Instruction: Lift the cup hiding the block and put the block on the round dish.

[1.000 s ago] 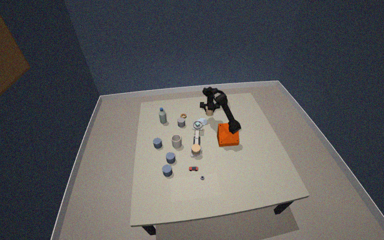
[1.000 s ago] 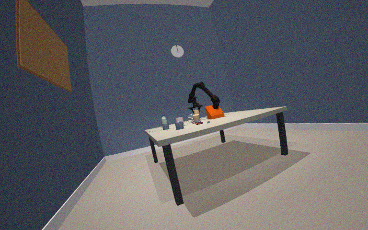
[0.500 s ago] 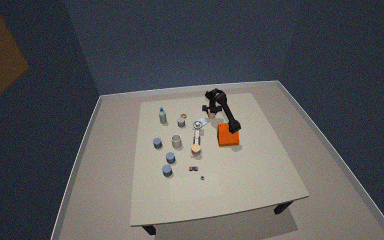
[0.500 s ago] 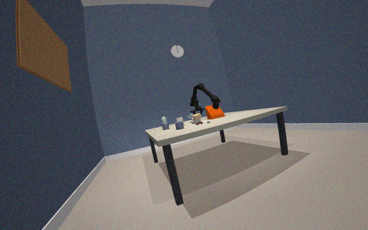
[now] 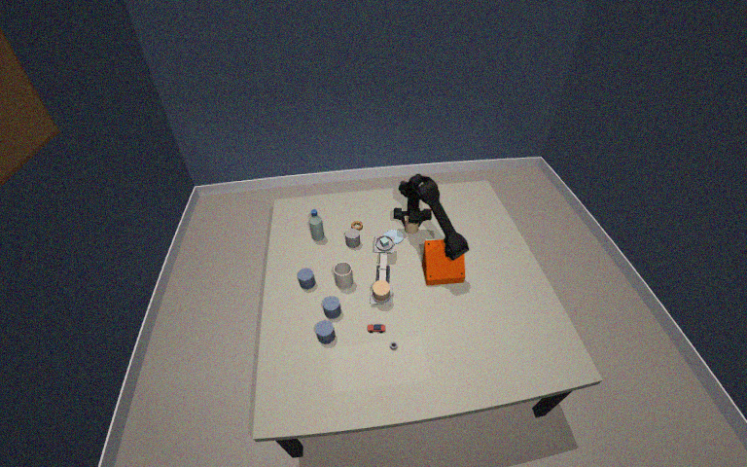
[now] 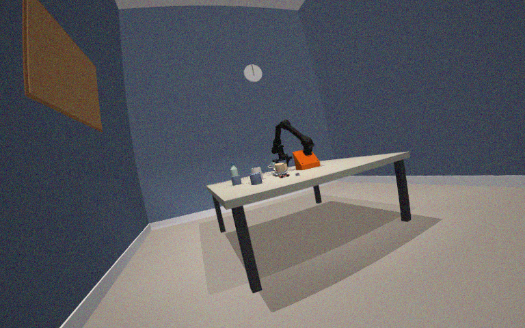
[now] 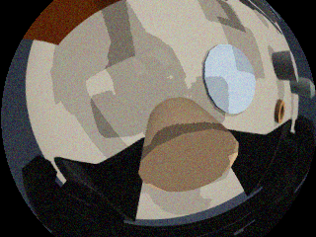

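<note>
My gripper [image 5: 411,219] is shut on a tan cup [image 5: 411,227] [image 7: 188,160], low over the table beside the round dish; whether the cup touches the table I cannot tell. The pale blue round dish [image 5: 395,236] [image 7: 230,79] has no cup or block on it. A pale teal block [image 5: 384,240] sits uncovered on the balance's far pan. The other tan cup [image 5: 380,290] [image 6: 280,167] stands on the near pan of the balance [image 5: 383,261]. Part of the balance is in the wrist view.
An orange box [image 5: 444,264] [image 6: 305,160] is by the arm's base. A grey cup [image 5: 352,238], an orange ring [image 5: 357,226] and a bottle [image 5: 316,227] stand left of the dish. A larger mug [image 5: 343,276], several blue cups, a red toy car [image 5: 375,328] and a small nut [image 5: 393,345] lie farther forward.
</note>
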Robot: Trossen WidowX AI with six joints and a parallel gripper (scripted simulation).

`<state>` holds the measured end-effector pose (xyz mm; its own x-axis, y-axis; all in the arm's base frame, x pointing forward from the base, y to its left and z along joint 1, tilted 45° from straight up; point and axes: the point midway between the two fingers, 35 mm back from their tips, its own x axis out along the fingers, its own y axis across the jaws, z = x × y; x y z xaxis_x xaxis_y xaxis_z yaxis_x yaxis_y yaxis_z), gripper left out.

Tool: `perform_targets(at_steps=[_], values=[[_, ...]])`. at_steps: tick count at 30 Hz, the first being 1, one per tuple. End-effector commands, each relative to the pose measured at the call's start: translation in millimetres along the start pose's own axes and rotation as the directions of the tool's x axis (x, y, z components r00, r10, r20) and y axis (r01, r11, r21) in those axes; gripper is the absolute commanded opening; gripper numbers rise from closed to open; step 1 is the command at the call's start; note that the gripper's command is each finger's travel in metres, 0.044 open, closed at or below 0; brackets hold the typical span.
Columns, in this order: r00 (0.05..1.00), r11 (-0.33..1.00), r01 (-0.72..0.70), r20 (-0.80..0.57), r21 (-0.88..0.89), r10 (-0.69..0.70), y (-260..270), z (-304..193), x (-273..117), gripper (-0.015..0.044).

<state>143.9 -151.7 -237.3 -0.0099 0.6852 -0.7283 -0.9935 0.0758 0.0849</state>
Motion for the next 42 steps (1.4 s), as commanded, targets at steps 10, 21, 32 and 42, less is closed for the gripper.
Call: perform_targets(at_steps=[10,21,32,42], values=[[1.0,1.0,0.0,0.0,0.0,0.0,0.0,0.0,0.0,0.0262],[1.0,1.0,0.003,0.0,0.005,-0.003,-0.1,-0.1,-51.4,0.044],[0.996,0.999,-0.026,-0.085,-0.026,0.023,-21.7,2.5,-65.4,0.0282],[0.997,0.964,0.006,-0.081,0.265,0.016,-38.0,18.2,-73.4,0.026]])
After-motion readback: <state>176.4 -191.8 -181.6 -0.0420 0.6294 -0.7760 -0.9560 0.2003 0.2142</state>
